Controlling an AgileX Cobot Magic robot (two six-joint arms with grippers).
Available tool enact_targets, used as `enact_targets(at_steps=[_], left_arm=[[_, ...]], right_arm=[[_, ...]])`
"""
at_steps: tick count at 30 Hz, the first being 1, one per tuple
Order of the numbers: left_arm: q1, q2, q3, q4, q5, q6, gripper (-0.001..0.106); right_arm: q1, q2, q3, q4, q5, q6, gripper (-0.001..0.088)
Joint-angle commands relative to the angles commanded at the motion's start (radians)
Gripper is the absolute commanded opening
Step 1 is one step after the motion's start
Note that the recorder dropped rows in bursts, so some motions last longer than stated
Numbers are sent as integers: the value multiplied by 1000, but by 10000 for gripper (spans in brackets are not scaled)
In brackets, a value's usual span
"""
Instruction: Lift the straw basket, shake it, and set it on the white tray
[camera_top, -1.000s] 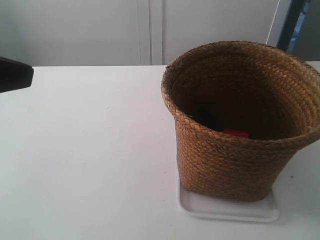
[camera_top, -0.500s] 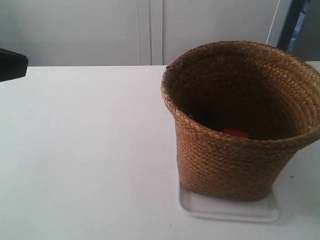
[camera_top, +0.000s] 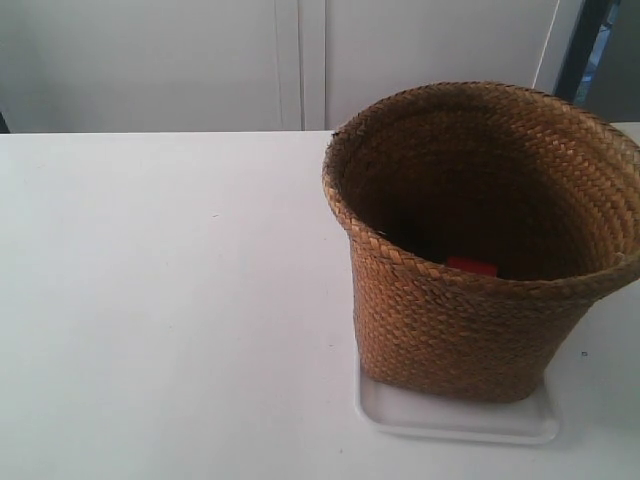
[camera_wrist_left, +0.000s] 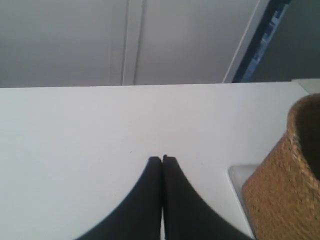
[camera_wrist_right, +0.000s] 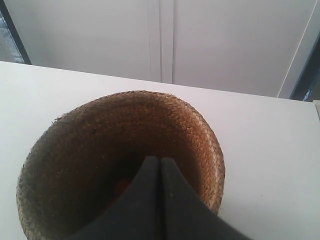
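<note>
The brown straw basket (camera_top: 470, 300) stands upright on the white tray (camera_top: 400, 418) at the exterior view's right, covering most of it. Something small and red (camera_top: 471, 265) lies inside the basket. No arm shows in the exterior view. In the left wrist view my left gripper (camera_wrist_left: 162, 159) is shut and empty over bare table, with the straw basket (camera_wrist_left: 285, 190) and a corner of the white tray (camera_wrist_left: 239, 175) off to one side. In the right wrist view my right gripper (camera_wrist_right: 160, 160) is shut and empty, above the open mouth of the straw basket (camera_wrist_right: 195, 130).
A white table (camera_top: 170, 300) carries everything, with a pale wall (camera_top: 300, 60) right behind it. A dark upright frame (camera_top: 590, 50) stands at the far right of the exterior view.
The dark arm at the exterior view's left edge has drawn back out of that view. The basket and tray have not moved.
</note>
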Motion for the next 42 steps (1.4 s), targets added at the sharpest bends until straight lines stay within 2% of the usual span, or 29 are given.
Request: enact_targets(at_steps=[4,7,12,20,26,31,35,42], left_arm=[[109,-83,0,0,30,6,0],[162,-132,0,0,22,90,0],[168,-152,0,0,-15,283,0],[168,-134,24,-25,-28,285,0],[171,-179,191,-8,-122,287,0],[171,-294,393,53,-199,287,0],[171,-401,520,53,-204,287,0],[171,-541,660,60,-206,287,0]], right_arm=[[0,0,0,0,0,0,0],[0,0,0,0,0,0,0],[0,0,0,0,0,0,0],[0,0,0,0,0,0,0],[0,0,0,0,0,0,0],[0,0,0,0,0,0,0],[0,0,0,0,0,0,0],[0,0,0,0,0,0,0]])
